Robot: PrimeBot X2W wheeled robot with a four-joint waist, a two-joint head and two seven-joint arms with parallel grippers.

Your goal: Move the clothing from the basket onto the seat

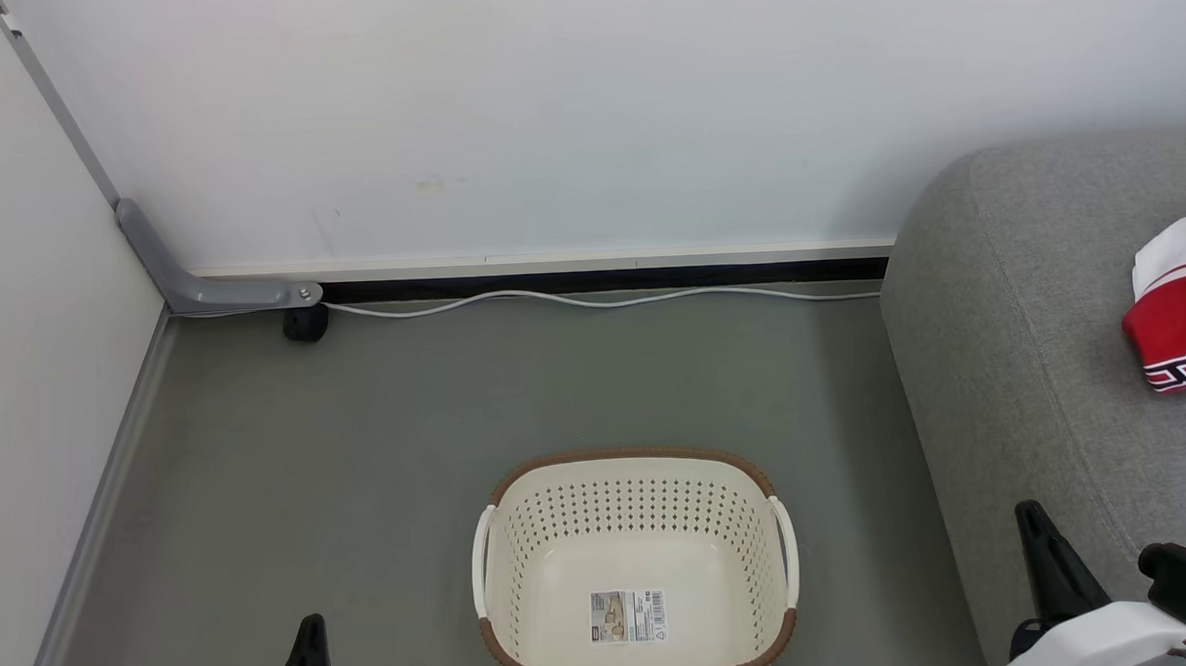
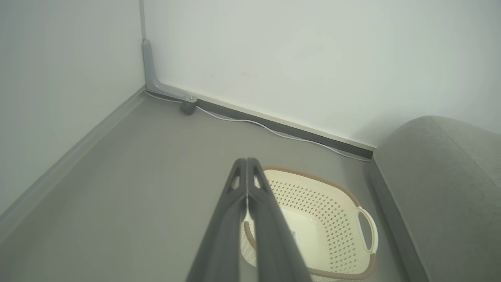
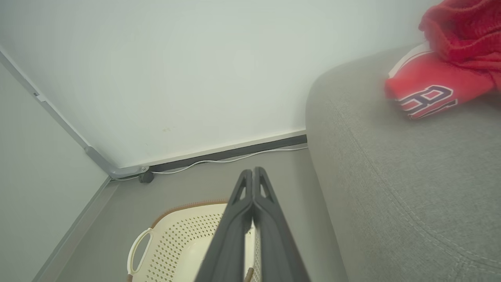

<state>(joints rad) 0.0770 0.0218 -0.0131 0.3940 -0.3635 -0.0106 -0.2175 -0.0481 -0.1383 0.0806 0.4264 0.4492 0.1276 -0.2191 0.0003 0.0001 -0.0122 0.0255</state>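
I see the clothing [image 1: 1181,327] bunched on the seat [image 1: 1014,355], well back from its rounded edge, with the lettering facing me. The basket [image 1: 626,456] stands on the floor [image 1: 357,433] near the seat's left side, a strip of floor between them, and its label sticker [image 1: 627,616] is plain on its bottom. Open floor runs left to the wall [image 1: 33,347]. My left gripper [image 2: 246,161] and right gripper [image 3: 252,170] are both clenched on nothing.
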